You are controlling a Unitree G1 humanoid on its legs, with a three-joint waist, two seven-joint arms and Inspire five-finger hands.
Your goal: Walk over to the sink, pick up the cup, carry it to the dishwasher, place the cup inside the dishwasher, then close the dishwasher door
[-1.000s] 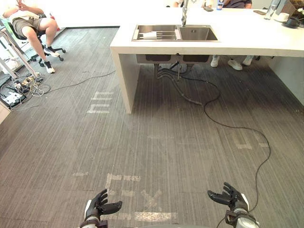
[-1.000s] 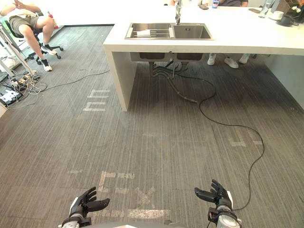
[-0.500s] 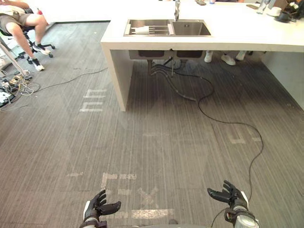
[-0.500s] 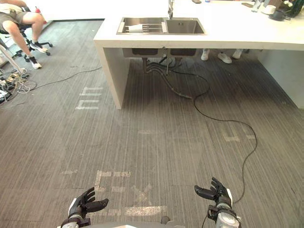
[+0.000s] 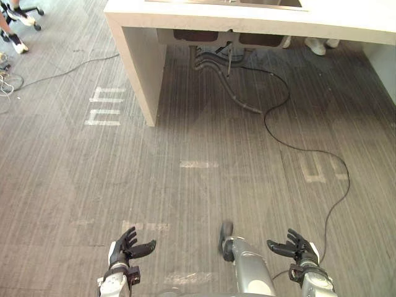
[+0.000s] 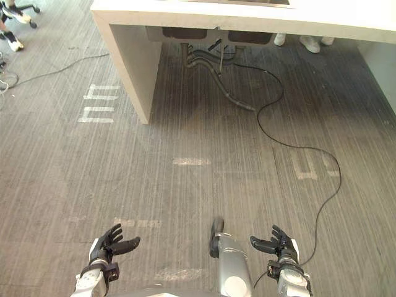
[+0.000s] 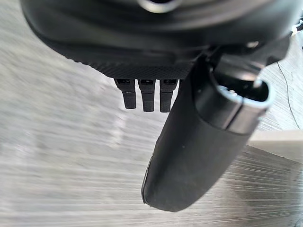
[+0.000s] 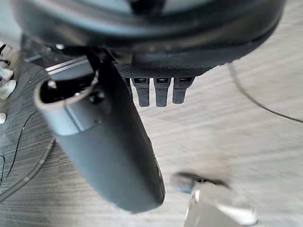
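Both arms hang low at the robot's sides, the left hand [image 5: 127,246] and the right hand [image 5: 296,249] each with fingers loosely spread, thumb apart and nothing in them, which suits a walking step rather than a reach: nothing is near enough to grasp. The cup is in neither hand; by the task it should lie up at the sink [image 5: 260,39], whose bowls hang under the top of the white desk [image 5: 247,17] well ahead. The floor [image 5: 198,198] between is open, marked with pale tape strips [image 5: 102,114]. The desk's side panel [image 5: 139,68] stands left of the straight path, and grey hoses [image 5: 216,59] trail from under the bowls onto the floor, so the feet would do well to stop short of them. A person's shoes [image 5: 318,44] show beyond the desk's far edge, another person's foot [image 5: 17,44] at far left
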